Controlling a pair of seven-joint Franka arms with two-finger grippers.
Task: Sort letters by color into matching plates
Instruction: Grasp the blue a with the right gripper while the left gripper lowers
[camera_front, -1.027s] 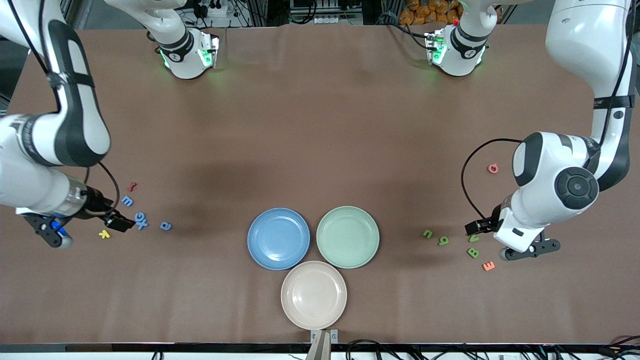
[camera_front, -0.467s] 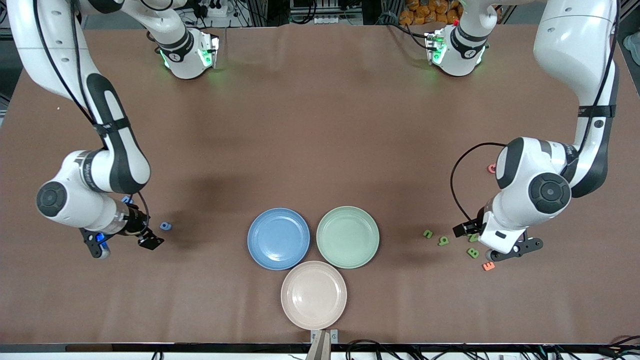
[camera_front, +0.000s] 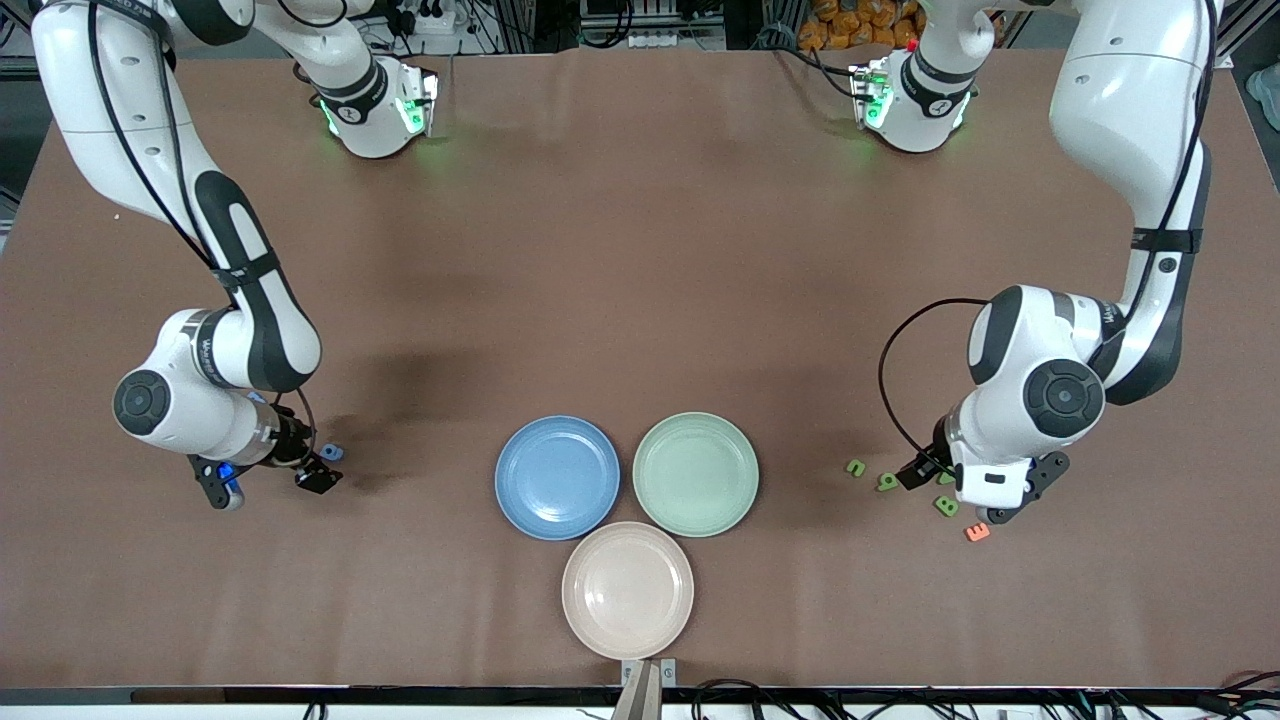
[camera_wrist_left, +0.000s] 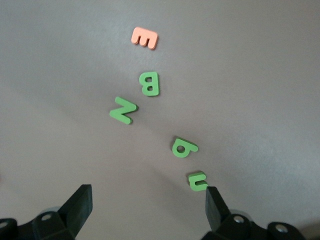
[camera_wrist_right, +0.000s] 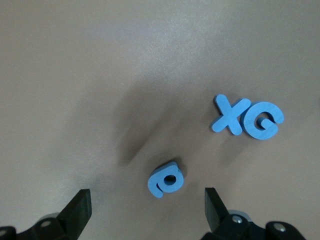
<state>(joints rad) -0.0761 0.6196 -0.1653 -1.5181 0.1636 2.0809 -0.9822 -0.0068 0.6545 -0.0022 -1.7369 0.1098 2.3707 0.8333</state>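
The blue plate (camera_front: 557, 477) and the mint green plate (camera_front: 695, 474) sit side by side mid-table. My right gripper (camera_wrist_right: 147, 210) hangs open low over the table toward the right arm's end, with a blue letter "a" (camera_wrist_right: 166, 180) (camera_front: 331, 453) just off the gap between its fingers. Blue letters X (camera_wrist_right: 229, 115) and G (camera_wrist_right: 263, 120) lie touching a little farther off. My left gripper (camera_wrist_left: 147, 209) is open well above the green letters: a "u" (camera_wrist_left: 198, 181) (camera_front: 855, 467) beside one fingertip, a "b" (camera_wrist_left: 184, 147), an N (camera_wrist_left: 123, 110) and a B (camera_wrist_left: 149, 83) (camera_front: 945, 506).
A beige plate (camera_front: 627, 590) lies nearer the front camera, touching both coloured plates. An orange E (camera_front: 977, 532) (camera_wrist_left: 144, 37) lies beside the green B. The arms' elbows rise over both ends of the table.
Both arms have swung inward toward the plates. The right gripper has shifted from the blue letter cluster to the lone blue "a". The left gripper has moved closer over the green letters.
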